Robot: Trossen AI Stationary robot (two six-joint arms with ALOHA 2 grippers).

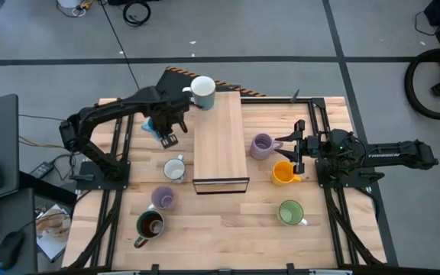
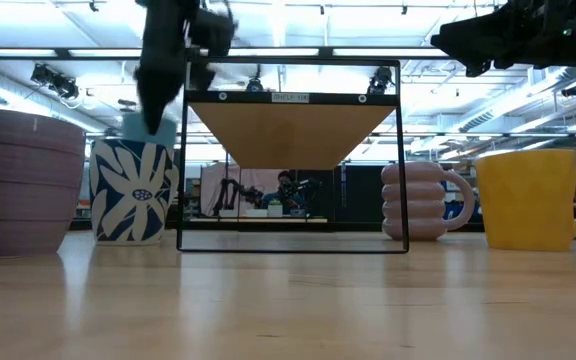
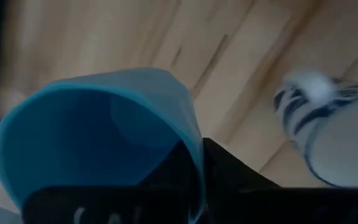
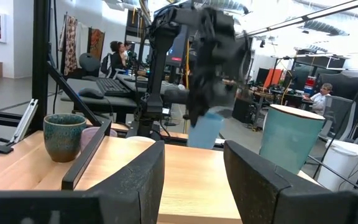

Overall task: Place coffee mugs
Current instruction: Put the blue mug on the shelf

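Observation:
My left gripper (image 1: 166,131) is shut on a blue mug (image 3: 98,130) left of the raised wooden shelf (image 1: 218,141). The right wrist view shows that mug (image 4: 207,132) under the gripper. A pale mug (image 1: 202,92) stands on the shelf's far end. On the table stand a white mug with a blue pattern (image 1: 174,169), a lilac mug (image 1: 163,198) and a dark olive mug (image 1: 150,224) to the left. A ringed lilac mug (image 1: 262,145), an orange mug (image 1: 283,173) and a green mug (image 1: 290,212) stand to the right. My right gripper (image 1: 296,149) waits open beside the ringed lilac mug. My left gripper holds the blue mug by its wall at the rim (image 3: 194,152), one finger inside the mug and one finger (image 3: 235,174) outside. The fingers come from above, pointing down. The mug hangs below them, mouth up, above the table.
The shelf stands on a thin black frame (image 2: 290,245) in the table's middle, with open room under it. Black rails (image 1: 113,176) run along both sides of the table. Bare wood lies near the front edge between the olive and green mugs.

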